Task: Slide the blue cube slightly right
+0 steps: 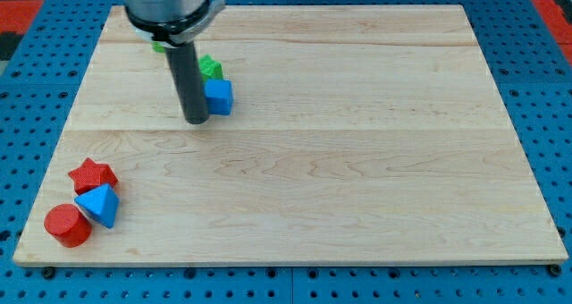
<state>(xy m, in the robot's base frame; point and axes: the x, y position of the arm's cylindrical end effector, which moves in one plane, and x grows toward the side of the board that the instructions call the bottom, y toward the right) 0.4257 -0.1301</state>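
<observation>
The blue cube [219, 97] sits on the wooden board [357, 161] at the view's upper left. My tip [196, 121] is down on the board at the cube's left side, touching or nearly touching it. The dark rod rises from the tip to the arm's head at the view's top left. A green block [211, 68] lies just above the blue cube, partly hidden by the rod; its shape is not clear.
At the view's bottom left corner lie a red star [92, 174], a blue triangular block [98, 203] and a red cylinder [67, 225], close together. Another green piece [158, 46] peeks out under the arm's head. A blue pegboard [536, 36] surrounds the board.
</observation>
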